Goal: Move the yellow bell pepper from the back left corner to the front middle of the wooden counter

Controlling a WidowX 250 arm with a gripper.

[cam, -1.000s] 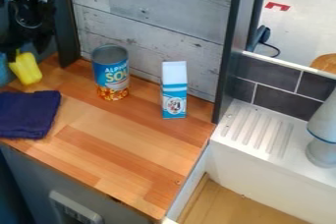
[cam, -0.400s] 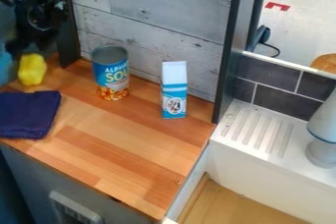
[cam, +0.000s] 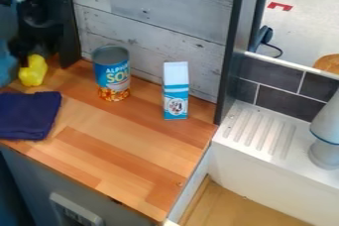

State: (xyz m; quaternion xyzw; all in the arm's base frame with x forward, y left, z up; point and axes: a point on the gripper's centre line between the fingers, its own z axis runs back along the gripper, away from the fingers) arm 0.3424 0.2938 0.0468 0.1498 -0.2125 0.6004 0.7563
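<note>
while the black gripper (cam: 31, 51) hangs over the back left of the wooden counter (cam: 126, 141), its lower end comes down against the top of a yellow, pepper-like thing (cam: 33, 72). that thing sits near the counter's back left corner, just behind a folded navy cloth (cam: 28, 116) and left of the soup can (cam: 111, 74); the carton (cam: 175, 91) stands farther along, near the back right corner. the step in hand seems to be handling the yellow thing at its upper end, though i can't say whether it's being taken up or let go. if it's to be lifted, the next move calls for a sure grip and a straight rise; if left, a gentle release that won't tip it. the gripper is dark and blurred, so i can't tell whether it's spread, pressed together or pinching anything. the upper part of the arm is cut off, and a blue shape (cam: 5, 66) at the left edge is too cropped to name.
</note>
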